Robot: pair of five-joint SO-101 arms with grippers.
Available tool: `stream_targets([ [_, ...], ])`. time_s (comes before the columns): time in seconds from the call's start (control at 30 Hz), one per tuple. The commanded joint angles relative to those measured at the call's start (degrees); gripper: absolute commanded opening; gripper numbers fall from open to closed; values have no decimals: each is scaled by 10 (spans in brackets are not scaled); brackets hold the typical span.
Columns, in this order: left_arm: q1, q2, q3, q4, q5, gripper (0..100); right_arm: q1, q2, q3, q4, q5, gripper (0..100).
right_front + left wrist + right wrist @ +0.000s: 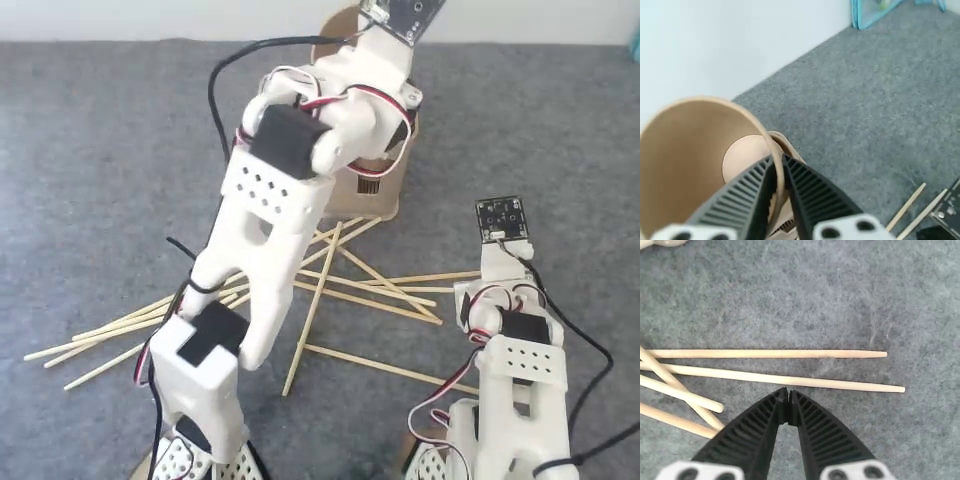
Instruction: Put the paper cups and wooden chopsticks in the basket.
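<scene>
From the high view, the left arm (270,230) stretches across the grey tabletop (100,150) to its far edge. Its wrist sits over a tan container (372,195), though whether that is a cup or the basket cannot be told. The wooden chopsticks (330,290) lie scattered and crossed over the middle of the tabletop, none of them yet collected. The right arm (515,360) stands at the near right corner beside them.

In the left wrist view, the left gripper (778,162) is closed tight on the rim of a paper cup (685,150), pinching the thin wall between its jaws. Gripping the rim likely lets the cup hang mouth-up for lowering. A second tan rim (787,145) shows just beneath the cup.

In the right wrist view, the right gripper (789,392) has its jaws pressed together on nothing. It is poised just beside two near-parallel chopsticks (790,381), probably waiting its turn.
</scene>
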Motion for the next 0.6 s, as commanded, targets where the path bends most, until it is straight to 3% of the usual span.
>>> stream_targets([
  [0.0, 1, -4, -24, 11, -8, 12, 6, -17, -6, -11, 6, 8],
  [0.2, 1, -2, -22, 13, -31, 24, 6, -17, -6, -11, 6, 8],
  [0.43, -16, -11, -31, 55, -32, 320, 6, -17, -6, -12, 6, 8],
  [0.57, -17, -31, -60, 103, -39, 367, 6, -17, -6, -12, 6, 8],
])
